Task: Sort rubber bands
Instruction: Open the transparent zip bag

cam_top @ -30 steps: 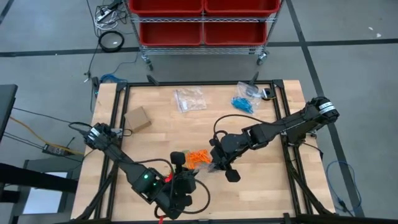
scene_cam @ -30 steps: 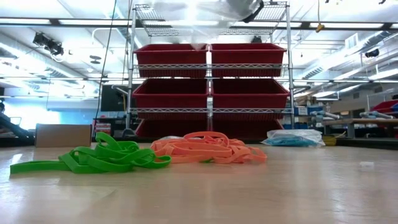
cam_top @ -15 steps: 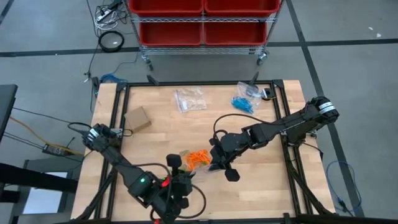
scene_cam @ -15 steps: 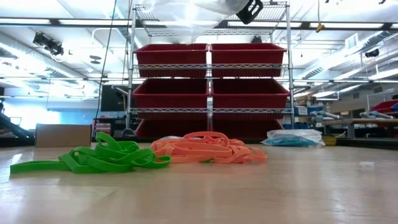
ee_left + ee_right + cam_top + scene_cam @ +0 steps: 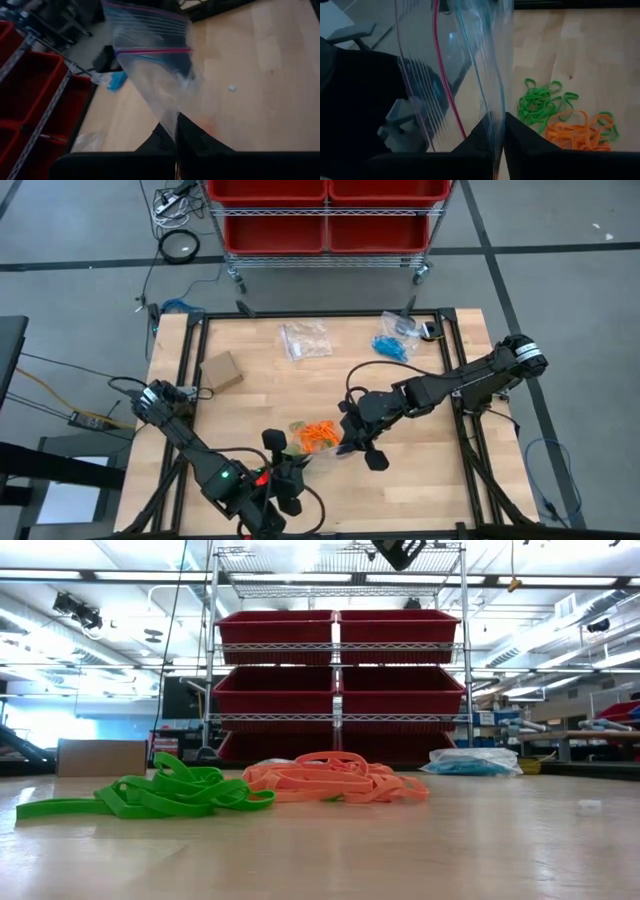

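Still loose on the table [image 5: 250, 395], near its middle: rubber bands [image 5: 318, 435] in 2 clumps, the green clump [image 5: 150, 795] left of and touching the orange clump [image 5: 335, 780]. None bagged yet, judging by the film seen in both wrist views.

Just above them, lifted over the last second: a clear bag [image 5: 455, 50], gone out of the top of the low view, where it hung moments ago. Pinched now from 2 sides. Left gripper [image 5: 176, 131] clamped together on one edge of the film. Right gripper [image 5: 496, 122] closing down during that second and now squeezed on the opposite edge (thin film between the tips, no gap to be seen).

Probably means a bag being stretched or opened to take 1 colour. Needs a free claw to pick bands, though, and both are busy.

Farther out: a cardboard box [image 5: 222, 370] far left, a second clear bag [image 5: 305, 340] at the far middle, a blue-filled bag [image 5: 395, 345] far right, red bins [image 5: 335, 675] beyond the table. Nothing lying between bag and clumps; only the tangle where green meets orange to hinder a clean pick.
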Controlling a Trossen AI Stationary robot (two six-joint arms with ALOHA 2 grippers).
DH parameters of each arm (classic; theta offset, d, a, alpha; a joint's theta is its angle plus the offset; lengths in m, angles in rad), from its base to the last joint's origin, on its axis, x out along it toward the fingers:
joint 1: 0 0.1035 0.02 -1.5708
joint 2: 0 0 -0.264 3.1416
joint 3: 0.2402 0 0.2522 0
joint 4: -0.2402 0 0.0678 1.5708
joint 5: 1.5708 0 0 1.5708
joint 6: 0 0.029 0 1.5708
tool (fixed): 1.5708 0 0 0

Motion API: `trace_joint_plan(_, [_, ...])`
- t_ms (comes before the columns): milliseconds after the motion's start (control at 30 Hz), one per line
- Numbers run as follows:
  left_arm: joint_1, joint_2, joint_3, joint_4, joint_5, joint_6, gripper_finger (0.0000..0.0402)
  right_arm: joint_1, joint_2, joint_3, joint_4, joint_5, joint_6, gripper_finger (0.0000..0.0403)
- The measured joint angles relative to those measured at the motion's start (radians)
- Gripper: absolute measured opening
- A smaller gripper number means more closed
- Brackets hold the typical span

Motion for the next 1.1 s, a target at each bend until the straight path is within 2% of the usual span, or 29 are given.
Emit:
trace_joint_plan(167, [-0.002, 0.000, 0.000, 0.001, -0.050, 0.000, 0.0000, 0.002, 0.003, 0.000, 0.001, -0.002, -0.005, 0.0002])
trace_joint_plan(333, [-0.002, 0.000, 0.000, 0.001, 0.000, -0.013, 0.0009, 0.004, 0.003, 0.000, -0.003, 0.033, -0.006, 0.0000])
trace_joint_plan(767, [-0.008, 0.000, 0.000, -0.003, 0.001, -0.046, 0.0116, -0.056, 0.004, 0.000, -0.140, 0.231, 0.011, 0.0000])
trace_joint_plan(933, [0.005, 0.000, 0.000, -0.049, 0.002, -0.061, 0.0135, -0.068, -0.006, 0.000, -0.083, 0.190, 0.005, 0.0000])
trace_joint_plan(1100, [0.040, 0.000, 0.000, -0.146, 0.064, -0.139, 0.0132, -0.067, -0.008, 0.035, -0.085, 0.143, -0.007, 0.0000])
